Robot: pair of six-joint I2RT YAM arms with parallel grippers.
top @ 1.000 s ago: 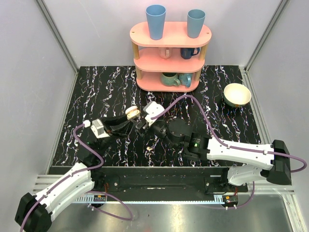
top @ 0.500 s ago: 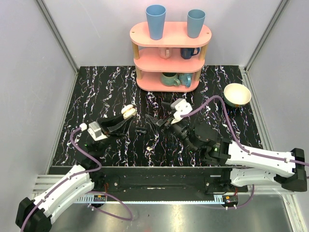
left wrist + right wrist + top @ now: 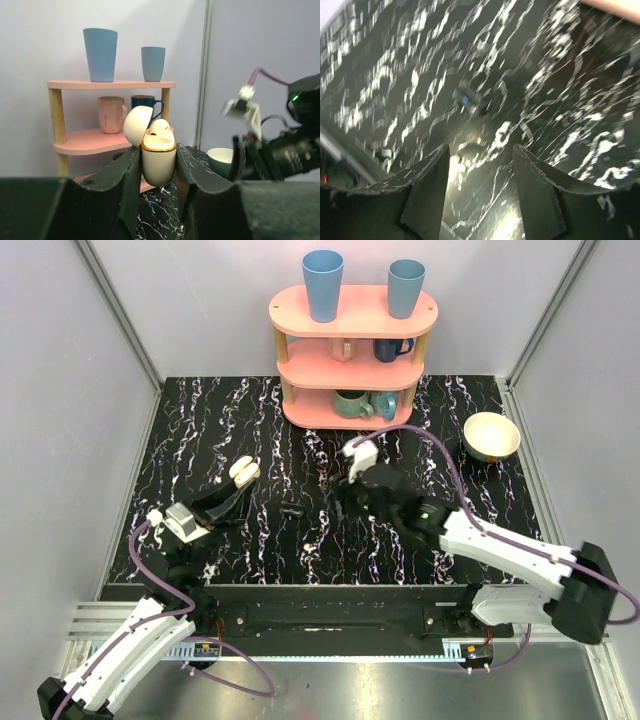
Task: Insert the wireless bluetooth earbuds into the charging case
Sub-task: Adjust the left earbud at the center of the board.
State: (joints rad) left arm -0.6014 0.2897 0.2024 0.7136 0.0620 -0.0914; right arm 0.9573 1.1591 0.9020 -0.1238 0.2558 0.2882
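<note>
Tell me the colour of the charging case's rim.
Gold, on the cream charging case; the left wrist view shows it best.

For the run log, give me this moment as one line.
left jaws: shut on charging case, lid open | earbud: one visible in case's opening | right jaws: open, empty, above table

Cream charging case (image 3: pixel 158 162), pink shelf (image 3: pixel 353 312), black white-veined table (image 3: pixel 200 430)

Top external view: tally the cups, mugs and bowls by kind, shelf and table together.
Tall blue tumblers on the pink three-tier shelf: 2
Handled mugs (pink, navy, two teal) on its lower tiers: 4
Cream round bowl on the black marbled table: 1
Total: 7
</note>
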